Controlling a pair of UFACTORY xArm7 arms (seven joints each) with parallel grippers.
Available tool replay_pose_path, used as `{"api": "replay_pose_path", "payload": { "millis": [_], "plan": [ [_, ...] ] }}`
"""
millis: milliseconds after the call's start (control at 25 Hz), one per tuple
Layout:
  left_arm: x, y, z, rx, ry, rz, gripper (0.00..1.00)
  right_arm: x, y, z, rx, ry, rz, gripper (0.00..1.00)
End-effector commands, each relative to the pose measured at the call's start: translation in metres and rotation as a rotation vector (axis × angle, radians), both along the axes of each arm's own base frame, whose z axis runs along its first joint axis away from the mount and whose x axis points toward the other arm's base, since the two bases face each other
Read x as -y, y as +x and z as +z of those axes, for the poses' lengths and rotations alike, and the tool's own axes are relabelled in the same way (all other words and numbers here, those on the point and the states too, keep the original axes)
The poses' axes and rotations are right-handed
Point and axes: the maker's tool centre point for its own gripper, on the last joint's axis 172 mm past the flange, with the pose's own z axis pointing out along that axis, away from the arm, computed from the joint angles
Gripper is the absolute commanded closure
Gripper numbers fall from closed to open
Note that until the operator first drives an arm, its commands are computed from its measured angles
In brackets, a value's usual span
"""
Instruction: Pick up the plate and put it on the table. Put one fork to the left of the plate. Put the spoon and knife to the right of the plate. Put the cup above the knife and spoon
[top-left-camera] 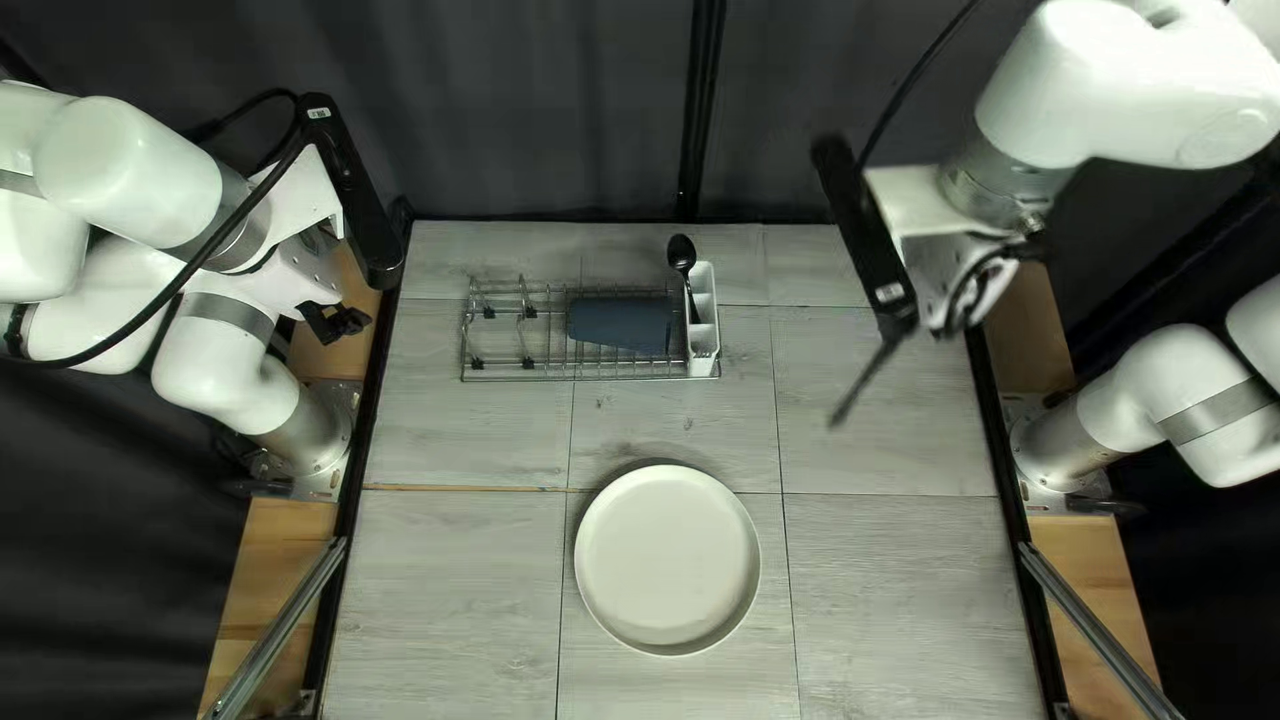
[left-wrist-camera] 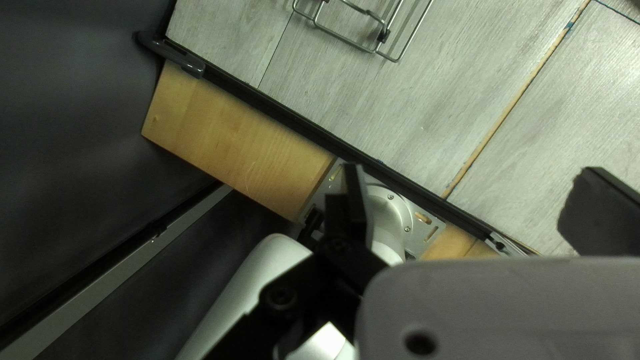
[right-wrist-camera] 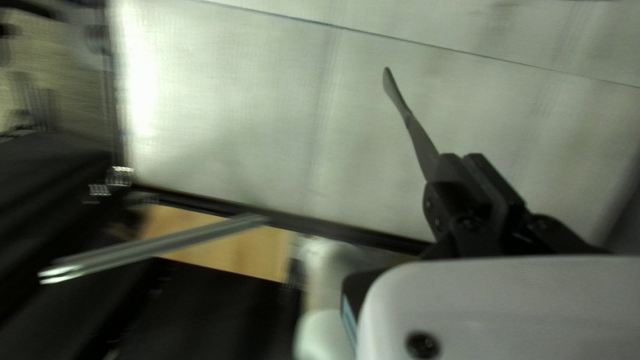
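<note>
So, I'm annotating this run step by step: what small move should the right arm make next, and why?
Probably ease the right claw leftward and down, toward the table just right of the plate. It is shut on a slim dark utensil, likely the knife, though I can't be certain, held raised and off to the plate's right.

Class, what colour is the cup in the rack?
Dark blue-grey; the cup shows best in the top left view.

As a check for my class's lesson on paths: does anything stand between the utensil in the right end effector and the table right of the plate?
Nothing visible: in the top left view, rack and plate lie left of the utensil.
</note>
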Motion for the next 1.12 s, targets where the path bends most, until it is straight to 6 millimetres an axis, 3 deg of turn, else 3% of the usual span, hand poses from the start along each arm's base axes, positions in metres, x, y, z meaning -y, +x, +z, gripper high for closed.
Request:
{"api": "replay_pose_path", "payload": {
  "millis": [40,240,560,1120],
  "plan": [
    [0.000,0.000,0.000,0.000,0.000,0.000,0.00,-0.009,-0.001,-0.003,-0.011,0.014,0.008,1.00],
    [0.000,0.000,0.000,0.000,0.000,0.000,0.00,-0.010,-0.002,-0.006,0.007,0.003,0.028,1.00],
    [0.000,0.000,0.000,0.000,0.000,0.000,0.00,-0.051,0.008,-0.036,0.051,0.257,0.025,1.00],
    [0.000,0.000,0.000,0.000,0.000,0.000,0.00,-0.063,0.017,-0.131,0.014,0.453,0.047,1.00]
  ]
}}
